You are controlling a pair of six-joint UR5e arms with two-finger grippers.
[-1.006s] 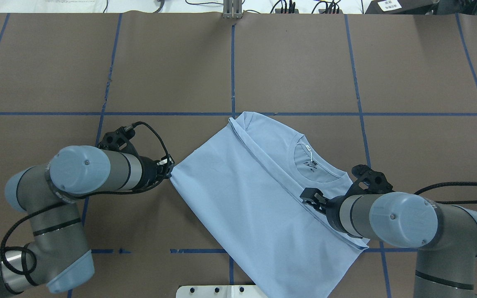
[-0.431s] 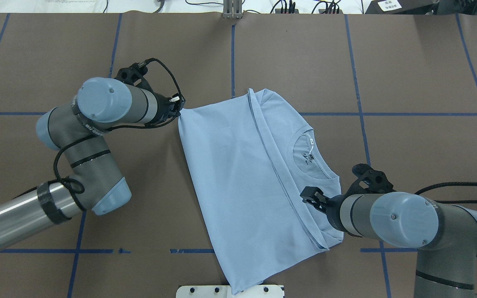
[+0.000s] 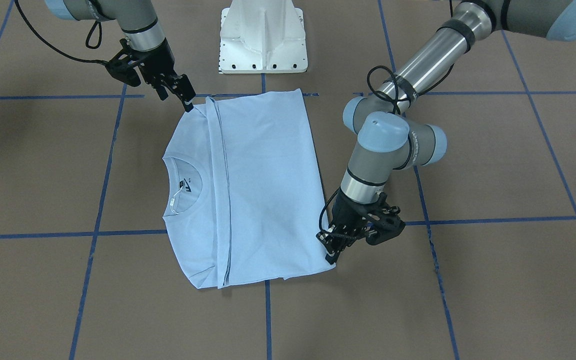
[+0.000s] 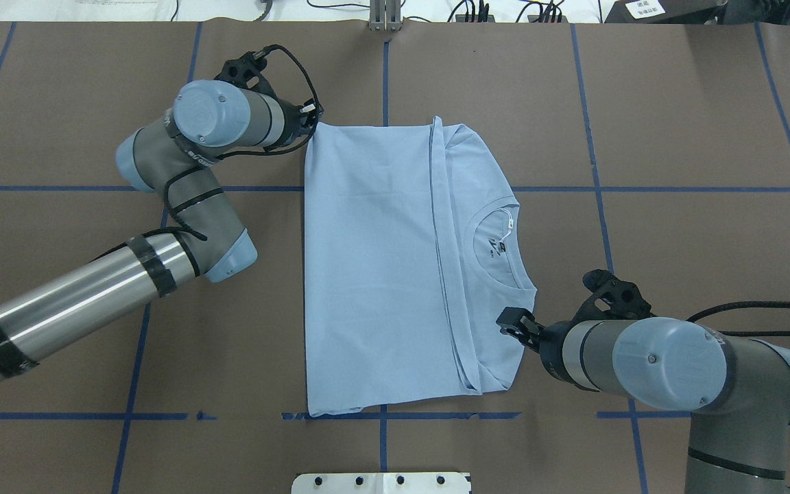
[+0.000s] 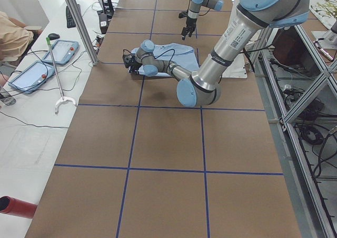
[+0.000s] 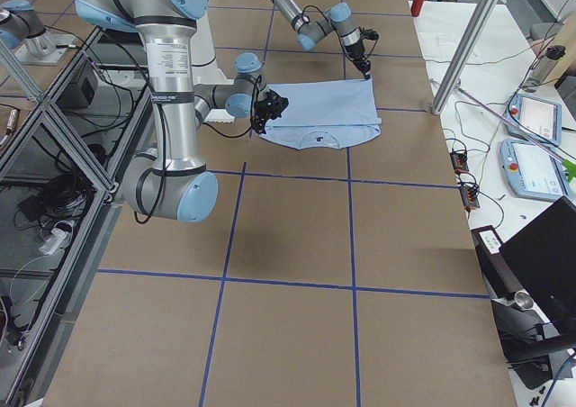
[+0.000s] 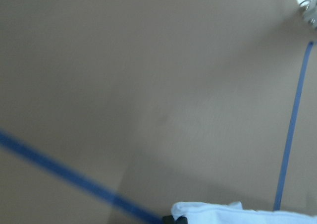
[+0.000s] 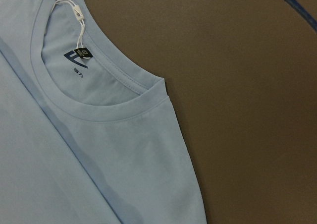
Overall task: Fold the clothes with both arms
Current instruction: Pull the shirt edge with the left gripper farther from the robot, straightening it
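Brown paper is covering the worktop [image 4: 59,103], and blue tape lines [image 4: 385,89] are crossing it in a grid. A white pedestal base [image 3: 263,35] is standing at its near edge. Beyond the far edge, an aluminium post [image 5: 79,22] is rising and teach pendants [image 5: 30,76] are lying on a white bench [image 5: 31,132] among black cables [image 4: 477,10].

nothing legible. the dark neck print [image 8: 78,58] inside the collar [image 8: 101,114] of the t-shirt [image 8: 129,179] shows a logo and tiny characters too small to read; a white sticker [image 4: 644,8] on a black box [image 4: 686,9] is blurred.
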